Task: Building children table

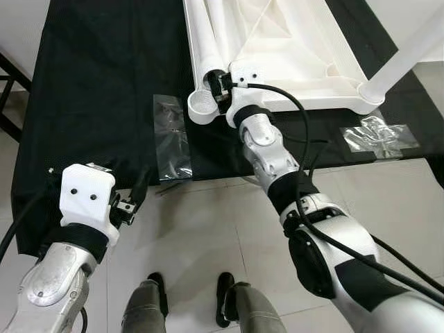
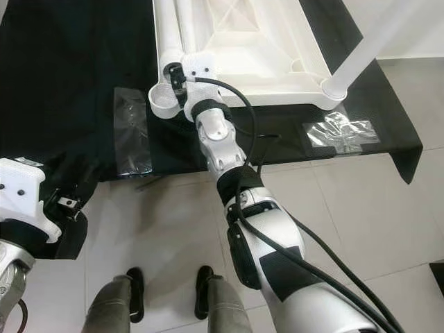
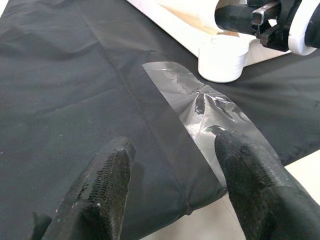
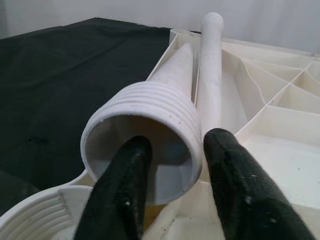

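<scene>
Partly out of frame, table top (image 1: 291,48); right fingers (image 4: 125,195) astride threaded leg (image 4: 150,130).

I find no writing I can read anywhere before me: no words, labels, brand marks, numbers or signs. The white tabletop (image 1: 277,48) is plain moulded plastic with bare ribs. The table leg (image 4: 150,115) lying on that tabletop carries only screw threads at its open end. The clear plastic bag (image 3: 210,125) on the black cloth (image 1: 104,83), just beside the tabletop's corner socket, shows wrinkles and glare but no print. The white housings on my wrists have two small holes each and no lettering.
</scene>
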`<state>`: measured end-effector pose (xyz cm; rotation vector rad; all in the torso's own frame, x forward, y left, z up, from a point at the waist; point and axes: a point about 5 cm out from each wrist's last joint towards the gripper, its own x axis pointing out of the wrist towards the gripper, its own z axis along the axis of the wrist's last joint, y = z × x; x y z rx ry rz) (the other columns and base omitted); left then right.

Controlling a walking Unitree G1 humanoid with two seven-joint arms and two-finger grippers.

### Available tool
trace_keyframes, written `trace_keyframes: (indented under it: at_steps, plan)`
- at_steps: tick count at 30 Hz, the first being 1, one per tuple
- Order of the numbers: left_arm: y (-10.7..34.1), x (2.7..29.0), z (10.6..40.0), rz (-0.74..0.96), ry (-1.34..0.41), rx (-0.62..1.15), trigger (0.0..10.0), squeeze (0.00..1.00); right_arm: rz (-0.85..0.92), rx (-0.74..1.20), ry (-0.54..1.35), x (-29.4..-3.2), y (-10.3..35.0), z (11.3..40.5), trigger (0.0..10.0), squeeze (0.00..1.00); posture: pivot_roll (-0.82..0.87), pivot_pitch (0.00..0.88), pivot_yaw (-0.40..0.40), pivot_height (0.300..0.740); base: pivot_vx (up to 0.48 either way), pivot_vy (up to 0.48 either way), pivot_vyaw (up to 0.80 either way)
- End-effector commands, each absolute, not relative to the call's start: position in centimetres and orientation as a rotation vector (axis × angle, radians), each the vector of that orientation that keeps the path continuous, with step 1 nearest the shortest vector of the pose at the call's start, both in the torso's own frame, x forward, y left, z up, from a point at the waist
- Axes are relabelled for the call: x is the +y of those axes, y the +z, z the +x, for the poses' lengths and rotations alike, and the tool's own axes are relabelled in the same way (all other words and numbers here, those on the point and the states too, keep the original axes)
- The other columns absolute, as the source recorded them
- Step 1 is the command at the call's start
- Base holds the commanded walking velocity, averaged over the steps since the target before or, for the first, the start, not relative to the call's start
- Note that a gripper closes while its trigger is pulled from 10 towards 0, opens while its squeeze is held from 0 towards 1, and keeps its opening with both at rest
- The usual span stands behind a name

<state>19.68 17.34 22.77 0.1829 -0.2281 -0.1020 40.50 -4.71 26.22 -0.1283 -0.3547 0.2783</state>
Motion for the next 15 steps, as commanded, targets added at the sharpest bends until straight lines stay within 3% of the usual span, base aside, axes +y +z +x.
trace_keyframes:
  at_steps: [1, 15]
  plan:
    - [22.5, 17.3, 19.4, 0.17, -0.095, -0.208, 10.0, 0.0, -0.117, -0.352, 0.273, -4.7, 25.9, 40.5, 0.0, 0.0, 0.3, 0.382, -0.137, 0.74, 0.0, 0.0, 0.0]
    - [22.5, 17.2, 20.0, 0.165, -0.106, -0.212, 10.0, 0.0, -0.118, -0.404, 0.194, -7.3, 26.6, 40.9, 0.0, 0.0, 0.28, 0.347, -0.13, 0.74, 0.0, 0.0, 0.0]
